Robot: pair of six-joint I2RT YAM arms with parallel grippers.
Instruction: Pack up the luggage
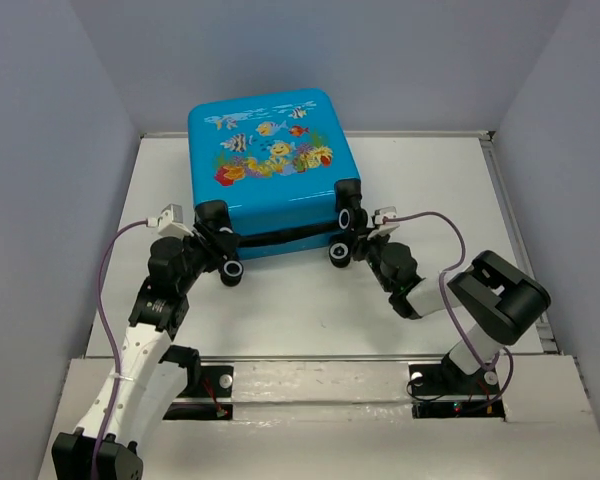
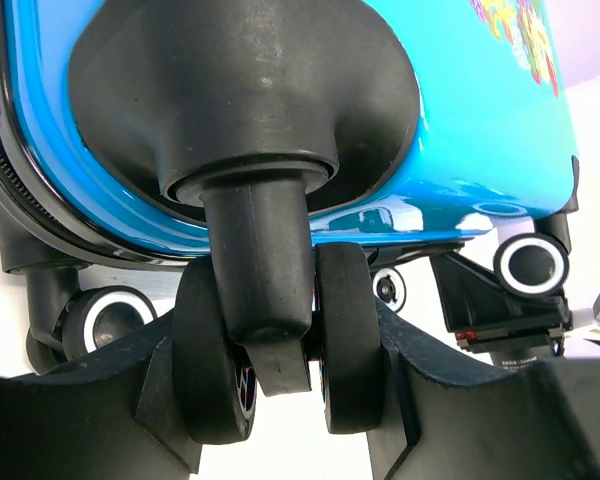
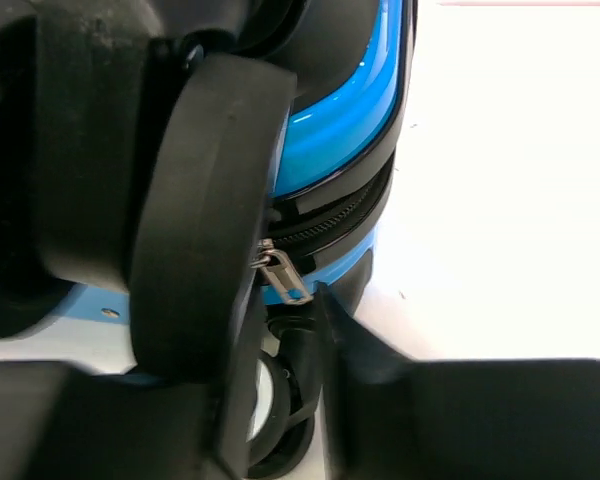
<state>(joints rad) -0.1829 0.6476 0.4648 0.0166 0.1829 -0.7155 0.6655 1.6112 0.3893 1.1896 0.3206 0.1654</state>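
Note:
The luggage (image 1: 270, 160) is a bright-blue hard-shell case lying closed at the back centre of the table, fish print up and wheels toward me. My left gripper (image 1: 218, 245) is at its near-left corner. In the left wrist view that gripper (image 2: 278, 372) is shut on a black twin wheel (image 2: 345, 330), one finger against each side. My right gripper (image 1: 358, 243) is at the near-right corner. In the right wrist view its fingers (image 3: 285, 320) stand a little apart beside a big black wheel (image 3: 205, 200). The silver zipper pull (image 3: 280, 275) hangs at their tips, with the blue shell (image 3: 350, 110) above.
The white table (image 1: 280, 310) has a raised rim and grey walls on three sides. The right arm's elbow (image 1: 500, 300) juts out at the near right. Purple cables loop beside both arms. Other white-ringed wheels (image 2: 530, 265) show under the case.

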